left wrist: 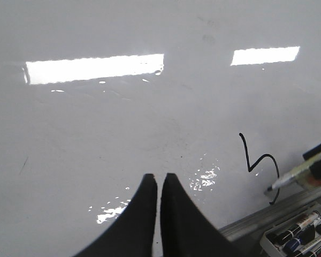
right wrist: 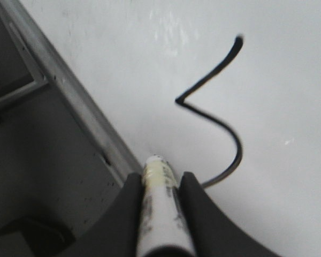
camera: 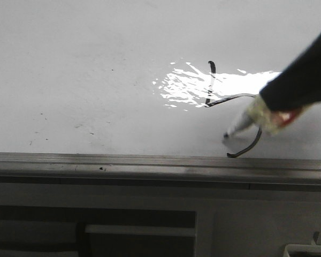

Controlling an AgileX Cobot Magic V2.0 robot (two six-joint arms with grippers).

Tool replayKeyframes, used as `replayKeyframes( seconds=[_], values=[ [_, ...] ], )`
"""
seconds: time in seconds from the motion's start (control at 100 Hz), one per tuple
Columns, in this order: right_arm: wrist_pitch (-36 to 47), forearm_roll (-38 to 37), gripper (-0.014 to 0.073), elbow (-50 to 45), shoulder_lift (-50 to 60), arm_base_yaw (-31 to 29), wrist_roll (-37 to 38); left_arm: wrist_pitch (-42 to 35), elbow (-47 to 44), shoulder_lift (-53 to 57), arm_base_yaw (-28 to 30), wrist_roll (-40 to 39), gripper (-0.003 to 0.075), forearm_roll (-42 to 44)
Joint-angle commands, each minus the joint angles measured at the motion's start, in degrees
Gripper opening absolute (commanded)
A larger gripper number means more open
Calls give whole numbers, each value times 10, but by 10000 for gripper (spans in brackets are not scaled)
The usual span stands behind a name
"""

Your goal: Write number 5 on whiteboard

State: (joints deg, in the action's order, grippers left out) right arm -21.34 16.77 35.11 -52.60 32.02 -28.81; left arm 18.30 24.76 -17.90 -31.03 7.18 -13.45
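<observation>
Whiteboard (camera: 96,80): rigid, glossy, slick. Number 5 (camera: 232,110), top bar missing, lay near rail (camera: 150,163). Right gripper (right wrist: 160,184) clamped marker (right wrist: 161,214), light, held mid-barrel. Left gripper (left wrist: 159,184) closed, empty.

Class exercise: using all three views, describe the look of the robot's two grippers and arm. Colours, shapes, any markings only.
The left gripper has two matt black fingers, broad at the base and tapering to narrow rounded tips. The right gripper has the same black, curved, tapering fingers. From the front, the right arm reads as a plain dark, near-black shape. No cables, labels or markings show on any of them.
</observation>
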Motion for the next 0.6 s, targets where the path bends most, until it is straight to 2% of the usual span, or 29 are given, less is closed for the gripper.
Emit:
replayKeyframes(
  seconds=[0.0,0.16,0.59],
  values=[
    [46,-4,-42,48,25,0,-3,-45,15,-5,2,-5,-20,-9],
    [71,-25,-42,67,12,-1,-3,-46,15,-5,2,-5,-20,-9],
    [122,-25,-42,67,-47,-1,-3,-44,15,-5,2,-5,-20,-9]
  ],
)
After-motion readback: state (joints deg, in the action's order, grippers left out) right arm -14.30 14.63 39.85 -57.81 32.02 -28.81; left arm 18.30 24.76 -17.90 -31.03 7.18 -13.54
